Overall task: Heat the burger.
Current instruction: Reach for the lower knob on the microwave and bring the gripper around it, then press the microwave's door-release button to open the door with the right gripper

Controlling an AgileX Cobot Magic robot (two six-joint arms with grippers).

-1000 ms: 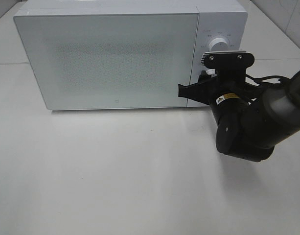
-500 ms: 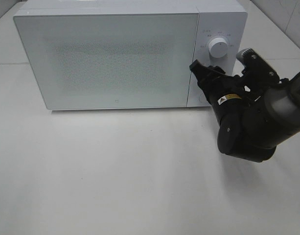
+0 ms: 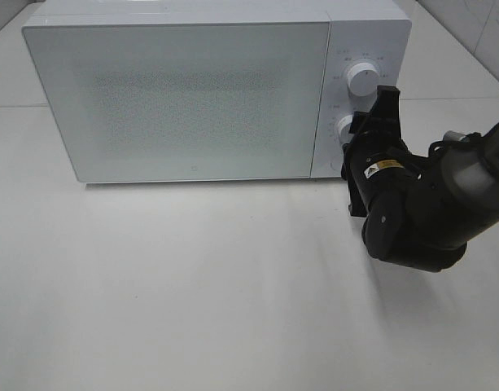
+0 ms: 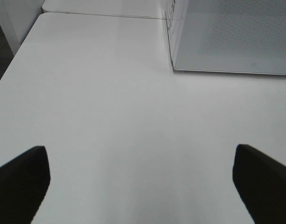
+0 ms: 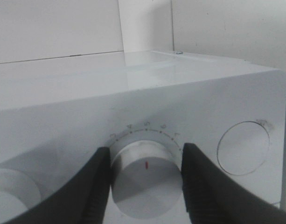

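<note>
The right pincer point(image 5: 145, 161) is clenched on the lower knob point(image 5: 143, 186) of the microwave point(image 3: 192, 98), one finger on each side of it. The knob has a little red mark on its front and small numbers in a curve around it. It looks hard, smooth and round, so it could slip. Holding it on two opposite sides, as the pincer does, seems the best way, and then turning it slowly.

Just beside it is the upper knob point(image 3: 363, 77), which nothing touches. The door point(image 3: 184, 98) is shut and cloudy, so you cannot see in.

The burger is not in any picture (I think it is inside, behind that door, but I cannot tell). A burger is soft, light and easy to squash. It is safer to lift it from below, by what it sits on, than to pinch the bun.

The left pincer point(image 4: 143, 182) is far off, over the bare white table point(image 3: 192, 285). It is spread wide and holds nothing.
</note>
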